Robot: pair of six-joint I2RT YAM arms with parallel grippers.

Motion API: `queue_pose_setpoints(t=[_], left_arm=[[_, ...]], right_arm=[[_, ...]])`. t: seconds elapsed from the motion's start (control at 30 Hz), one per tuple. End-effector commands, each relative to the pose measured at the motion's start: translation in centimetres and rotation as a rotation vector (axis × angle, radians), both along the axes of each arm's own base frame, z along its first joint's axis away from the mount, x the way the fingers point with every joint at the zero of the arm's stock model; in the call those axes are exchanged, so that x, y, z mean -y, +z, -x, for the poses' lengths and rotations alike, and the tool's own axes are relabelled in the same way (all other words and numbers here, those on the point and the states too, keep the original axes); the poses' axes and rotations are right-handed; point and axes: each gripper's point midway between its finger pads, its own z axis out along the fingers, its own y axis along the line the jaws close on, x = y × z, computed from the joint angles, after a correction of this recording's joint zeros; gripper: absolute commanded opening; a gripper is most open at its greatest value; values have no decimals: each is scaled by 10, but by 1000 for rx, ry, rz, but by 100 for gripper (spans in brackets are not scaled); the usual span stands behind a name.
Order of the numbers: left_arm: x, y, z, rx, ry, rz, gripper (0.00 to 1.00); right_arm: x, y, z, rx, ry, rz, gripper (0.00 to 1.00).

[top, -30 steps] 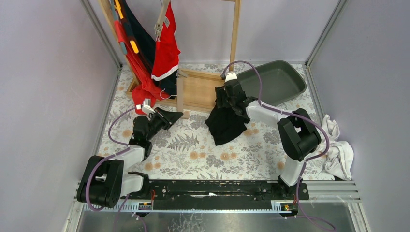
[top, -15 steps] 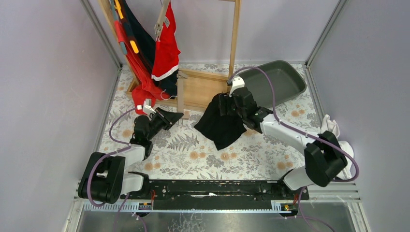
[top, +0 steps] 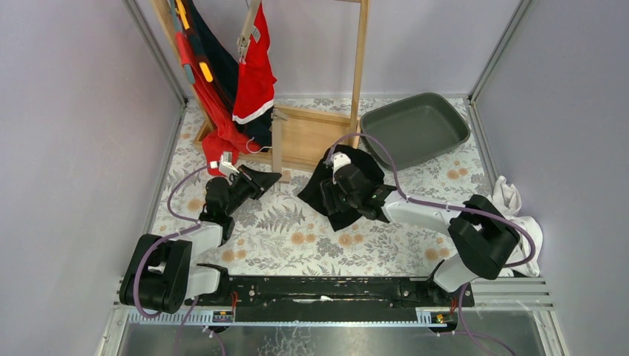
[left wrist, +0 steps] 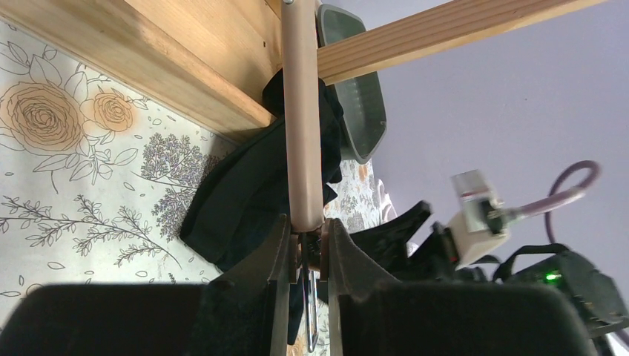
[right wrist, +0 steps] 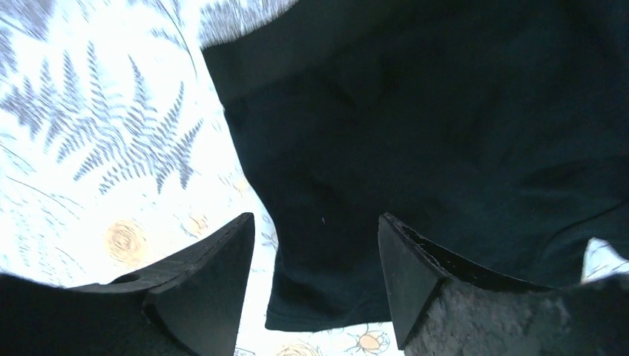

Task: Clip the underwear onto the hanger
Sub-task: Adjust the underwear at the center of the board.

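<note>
The black underwear (top: 313, 189) lies crumpled on the floral table in front of the wooden rack base. My right gripper (top: 332, 194) hovers right over it with its jaws open; in the right wrist view the gripper (right wrist: 315, 230) frames the black cloth (right wrist: 415, 148) and holds nothing. My left gripper (top: 268, 178) is shut on the end of the pinkish-brown hanger bar (top: 276, 144). In the left wrist view the gripper (left wrist: 305, 226) clamps the hanger bar (left wrist: 300, 111), a metal clip (left wrist: 310, 311) hangs between the fingers, and the underwear (left wrist: 230, 200) lies beyond.
A wooden rack (top: 311, 137) stands at the back with red and dark blue garments (top: 252, 74) hanging on its left side. A grey tray (top: 415, 126) sits at the back right. A white cloth (top: 519, 230) lies at the right edge. Walls close both sides.
My right gripper moved down and away from the rack base with the underwear, then opened. The underwear now lies on the table. The left arm has not moved.
</note>
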Motion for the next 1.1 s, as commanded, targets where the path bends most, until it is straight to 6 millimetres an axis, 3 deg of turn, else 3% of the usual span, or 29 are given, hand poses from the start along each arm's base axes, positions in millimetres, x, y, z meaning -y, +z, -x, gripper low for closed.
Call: queue_pose_setpoints(t=[0.0,0.17,0.4,0.63,0.93,1.07], left_arm=[[-3,30,-8,113,17,14,0],[-4,30,-7,113,19,14,0],[-4,29,-7,109,20,11,0],[-4,28,-8,107,22,11,0],[-4,29,-8,108,22,14,0],[-5,29,-8,111,31,15,0]], right_arm=[[-6,-21,15,-50,3,7,68],[3,-43,20,-73,-15,73,59],[17,-59,29,-102,-40,136,50],[48,-76,43,-143,-99,236,32],[113,-69,50,-102,-260,418,33],[119,-47,45,-57,-307,389,40]])
